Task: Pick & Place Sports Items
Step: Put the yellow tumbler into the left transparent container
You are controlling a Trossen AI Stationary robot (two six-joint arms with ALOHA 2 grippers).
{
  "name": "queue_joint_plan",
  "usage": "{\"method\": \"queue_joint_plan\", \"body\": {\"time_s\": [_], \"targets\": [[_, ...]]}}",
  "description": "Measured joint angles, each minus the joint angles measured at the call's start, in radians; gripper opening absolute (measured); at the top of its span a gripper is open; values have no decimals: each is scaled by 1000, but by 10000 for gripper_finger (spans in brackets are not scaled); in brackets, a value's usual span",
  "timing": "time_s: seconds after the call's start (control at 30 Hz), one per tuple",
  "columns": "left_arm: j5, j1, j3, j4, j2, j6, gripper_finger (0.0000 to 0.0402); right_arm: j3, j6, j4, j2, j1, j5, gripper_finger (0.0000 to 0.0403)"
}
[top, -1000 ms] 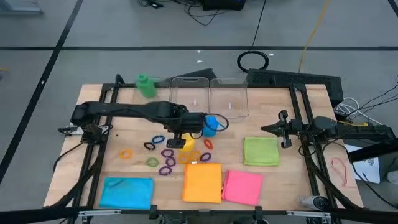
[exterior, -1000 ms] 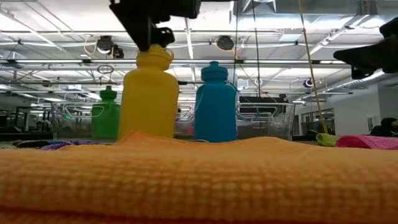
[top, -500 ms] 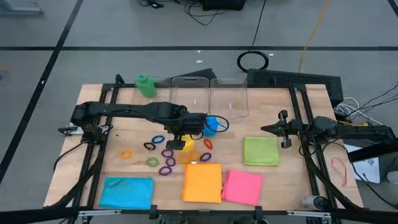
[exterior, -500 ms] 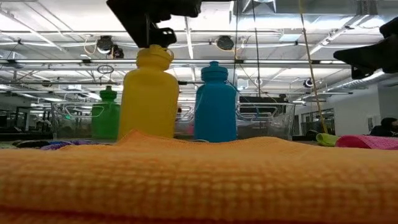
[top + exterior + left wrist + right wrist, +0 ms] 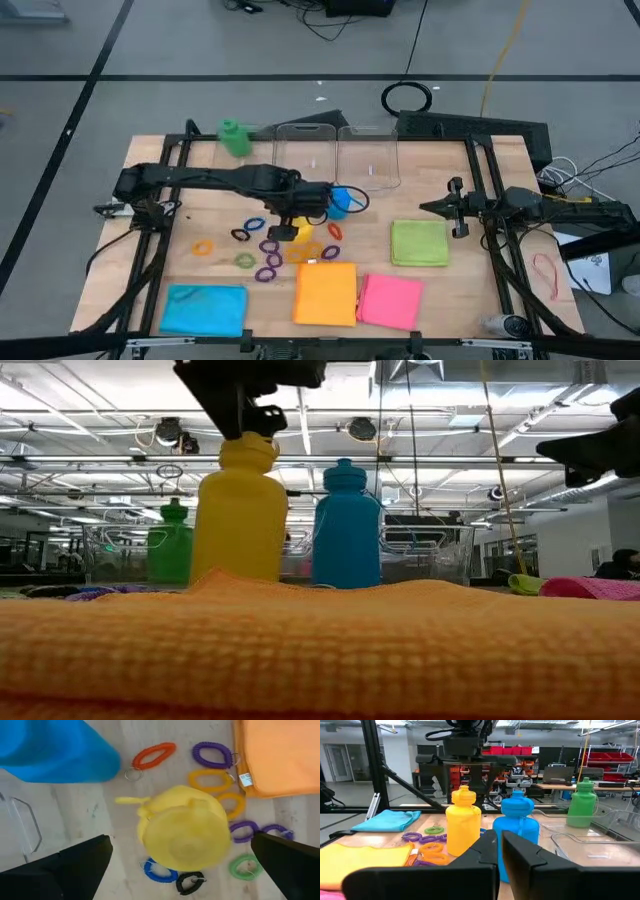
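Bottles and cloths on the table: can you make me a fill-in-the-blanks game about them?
1. The open left gripper hovers right above the ____ bottle.
2. The cloth nearest the waiting right gripper is ____.
3. The bottle beside the clear bins is ____.

Missing words: yellow, green, green

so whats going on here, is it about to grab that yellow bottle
It looks that way, though nothing is held yet. The left claw hangs wide open directly above the small yellow plastic bottle, which stands upright on the wooden table beside the small blue plastic bottle, among tiny coloured plastic rings. The right claw waits shut and empty at the table's right side. The small green plastic bottle stands at the far edge, next to two clear plastic rectangular bins.
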Motion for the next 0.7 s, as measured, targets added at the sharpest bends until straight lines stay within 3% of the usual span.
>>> {"method": "queue_joint_plan", "body": {"time_s": [0.47, 0.7], "targets": [[-1, 18, -53, 30, 0, -3, 385, 0, 0, 0, 0, 0, 0, 0], [-1, 18, -53, 30, 0, 14, 289, 0, 0, 0, 0, 0, 0, 0]]}}
